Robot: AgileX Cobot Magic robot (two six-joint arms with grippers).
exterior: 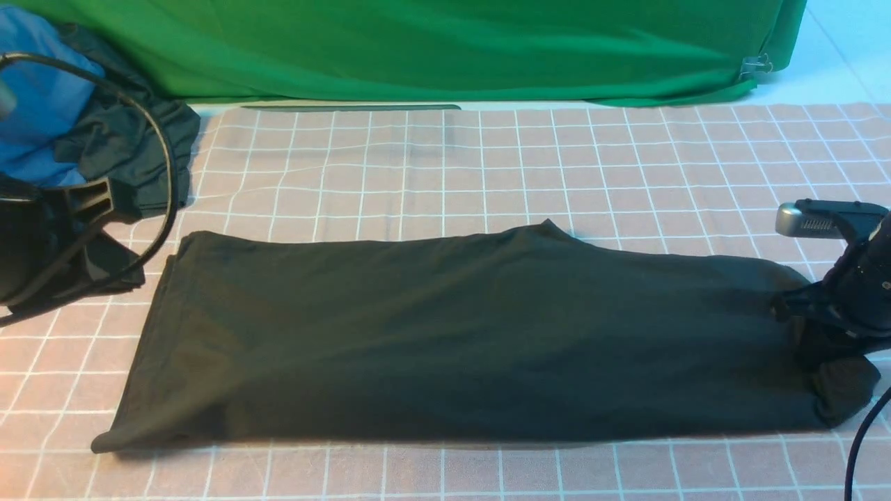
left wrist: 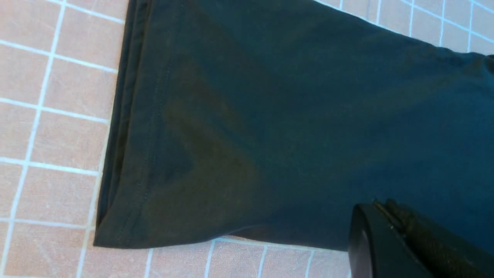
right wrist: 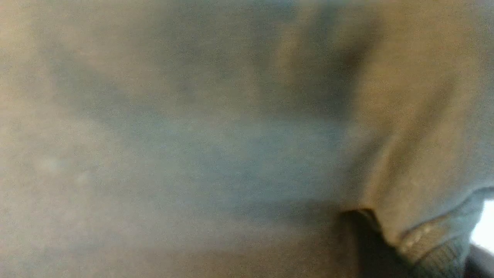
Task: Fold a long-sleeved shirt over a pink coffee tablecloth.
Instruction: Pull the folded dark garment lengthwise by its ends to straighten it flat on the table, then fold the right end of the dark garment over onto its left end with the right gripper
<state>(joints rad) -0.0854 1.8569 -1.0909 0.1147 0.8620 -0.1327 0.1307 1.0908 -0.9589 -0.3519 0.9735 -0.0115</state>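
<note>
So the black long-sleeved shirt (exterior: 445, 334) is folded into one long band. It lies flat across the middle of the pink gridded tablecloth (exterior: 487, 160), running from 9 o'clock to 3 o'clock in the front view. No logo showing, just plain dark fabric with a small peak on the far edge around 1 o'clock.

The right gripper (exterior: 811, 341) is down on the shirt's 3 o'clock end, right where the cloth bunches into a little lump. Its wrist camera is so close that everything's a blur of fabric, apart from a ribbed edge (right wrist: 436, 247) in one corner. Honestly I can't tell whether those fingers are clamped on the cloth or just pressing into it.

The left arm (exterior: 42, 243) sits out at 9 o'clock, off the shirt's end, with a black cable (exterior: 163, 160) looping over it. The wrist view shows the left gripper (left wrist: 380, 208) with its fingers pinched tight together and nothing between them, hanging above the shirt near its stitched hem (left wrist: 127, 135).

Other stuff: a green cloth (exterior: 445, 49) along 12 o'clock with a metal clip (exterior: 755, 66) on its 2 o'clock corner. A blue garment (exterior: 35, 104) and a smaller dark garment (exterior: 132, 139) are piled at 10 o'clock.
</note>
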